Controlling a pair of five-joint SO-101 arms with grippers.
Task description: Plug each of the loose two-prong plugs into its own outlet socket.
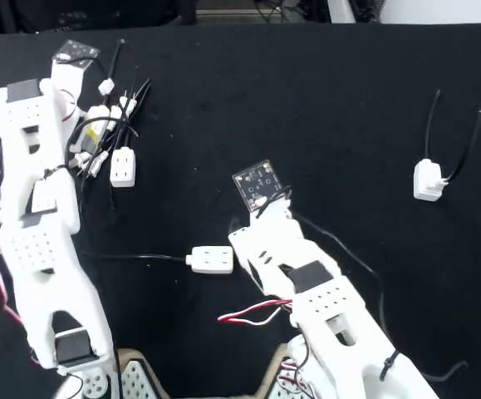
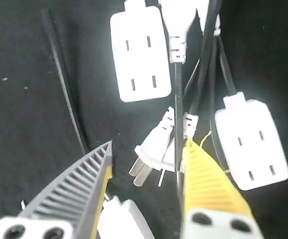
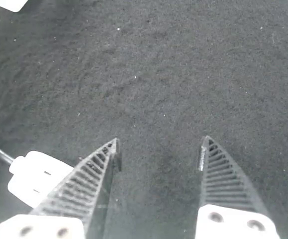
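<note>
White two-prong plug [image 2: 151,154], its flat metal prongs bare, lies in a tangle of black cords [image 1: 111,112] on the black cloth table [image 1: 323,100]. The left gripper [image 2: 148,145] hangs directly over this plug with its jaws spread. The grey ribbed finger [image 2: 79,184] is on one side of the plug and the yellow finger [image 2: 203,184] on the other, against a cord, and nothing is gripped. The left arm [image 1: 45,249] stretches straight out from its base, wrist tipped down onto the tangle.

Just beside the plug lie a white double outlet block [image 2: 140,55] and a second double outlet block [image 2: 253,144]. Well apart from the plug, toward mid-table, rests a white corded outlet block [image 1: 211,260]. The right gripper [image 3: 158,149] points down at the cloth just beside it, jaws wide apart and empty, and the right arm [image 1: 331,316] slants in from its base. Farthest from the plug sits a small white cord-end piece [image 1: 427,180] trailing two black cords.
</note>
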